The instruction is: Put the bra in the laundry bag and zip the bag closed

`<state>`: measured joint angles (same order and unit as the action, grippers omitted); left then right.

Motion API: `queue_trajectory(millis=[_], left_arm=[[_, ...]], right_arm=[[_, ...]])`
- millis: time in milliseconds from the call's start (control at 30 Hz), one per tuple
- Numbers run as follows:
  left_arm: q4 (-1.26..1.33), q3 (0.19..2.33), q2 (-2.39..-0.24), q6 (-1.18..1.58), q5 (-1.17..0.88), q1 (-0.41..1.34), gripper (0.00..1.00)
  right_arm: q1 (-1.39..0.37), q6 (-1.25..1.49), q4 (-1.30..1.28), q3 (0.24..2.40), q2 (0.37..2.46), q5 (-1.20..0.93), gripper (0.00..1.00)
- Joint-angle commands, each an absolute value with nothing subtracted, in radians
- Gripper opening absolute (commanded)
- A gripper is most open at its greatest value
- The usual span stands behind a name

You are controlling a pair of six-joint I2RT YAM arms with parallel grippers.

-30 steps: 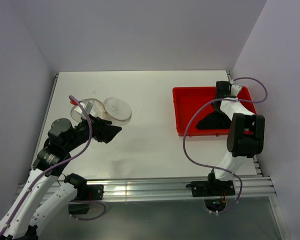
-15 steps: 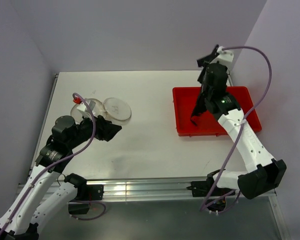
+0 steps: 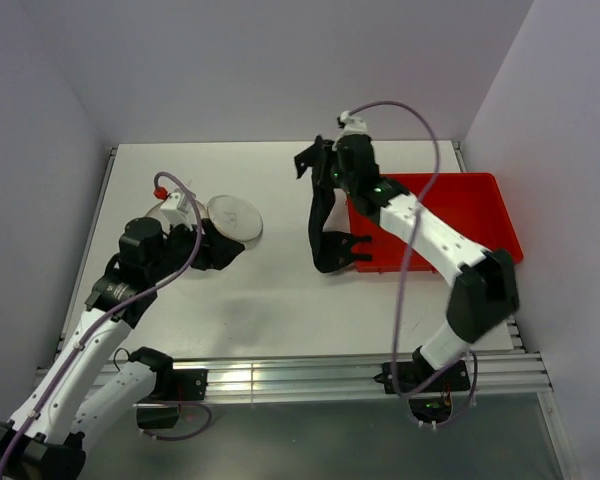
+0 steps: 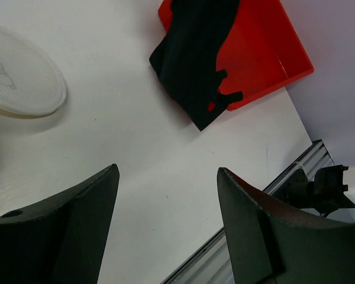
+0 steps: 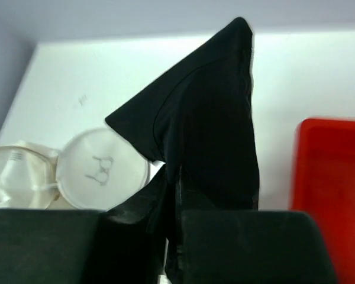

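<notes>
The black bra (image 3: 330, 235) hangs from my right gripper (image 3: 320, 170), which is shut on it above the table just left of the red bin; its lower end reaches the bin's front left corner. It fills the right wrist view (image 5: 207, 154) and shows in the left wrist view (image 4: 192, 65). The white mesh laundry bag (image 3: 175, 215) lies at the left with its round lid (image 3: 234, 217) open flat beside it; the lid (image 5: 102, 168) and bag (image 5: 18, 177) show in the right wrist view. My left gripper (image 3: 220, 250) is open and empty just in front of the bag.
The red rectangular bin (image 3: 450, 220) stands at the right of the table, also in the left wrist view (image 4: 254, 47). Grey walls close in on the left, back and right. An aluminium rail (image 3: 300, 375) runs along the near edge.
My right gripper has lifted the bra out of the red bin and carried it left, toward the table's middle. My left arm has shifted slightly down by the bag.
</notes>
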<state>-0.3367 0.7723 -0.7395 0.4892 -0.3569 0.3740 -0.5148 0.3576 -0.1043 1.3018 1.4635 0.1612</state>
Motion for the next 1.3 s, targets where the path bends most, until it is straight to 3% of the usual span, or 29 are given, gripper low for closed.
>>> queue_trajectory(millis=[0, 33, 67, 100, 200, 300, 467, 633, 800, 1100, 1267], left_arm=[[-0.29, 0.796, -0.781, 0.544, -0.336, 0.368, 0.74], [-0.294, 0.802, -0.802, 0.566, -0.313, 0.368, 0.75], [-0.296, 0.808, -0.813, 0.575, -0.296, 0.368, 0.76], [-0.296, 0.81, -0.827, 0.583, -0.276, 0.367, 0.76], [-0.272, 0.799, -0.882, 0.62, -0.275, 0.371, 0.75], [-0.215, 0.785, -0.966, 0.658, -0.259, 0.391, 0.73], [-0.091, 0.813, -1.113, 0.724, -0.192, 0.46, 0.7], [0.003, 0.886, -1.348, 0.749, -0.101, 0.512, 0.7], [-0.055, 1.136, -1.617, 0.703, 0.03, 0.497, 0.66], [-0.21, 1.527, -2.04, 0.701, -0.014, 0.399, 0.58], [-0.27, 1.67, -2.141, 0.696, -0.006, 0.393, 0.57]], right_arm=[[-0.512, 0.429, -0.124, 1.45, 1.665, 0.072, 0.44], [-0.512, 0.428, -0.2, 1.539, 1.803, 0.081, 0.63], [-0.512, 0.428, -0.275, 1.719, 1.86, 0.112, 0.73], [-0.511, 0.431, -0.338, 1.77, 1.893, 0.124, 0.83], [-0.509, 0.433, -0.232, 1.718, 1.862, 0.092, 0.84], [-0.511, 0.428, -0.17, 1.579, 1.758, 0.081, 0.84], [-0.514, 0.463, -0.016, 1.159, 1.464, 0.101, 0.82], [-0.523, 0.5, 0.055, 0.88, 1.286, 0.066, 0.7], [-0.534, 0.509, 0.084, 0.741, 1.166, 0.066, 0.5], [-0.538, 0.503, 0.12, 0.635, 1.045, 0.054, 0.49], [-0.538, 0.5, 0.13, 0.615, 1.017, 0.049, 0.49]])
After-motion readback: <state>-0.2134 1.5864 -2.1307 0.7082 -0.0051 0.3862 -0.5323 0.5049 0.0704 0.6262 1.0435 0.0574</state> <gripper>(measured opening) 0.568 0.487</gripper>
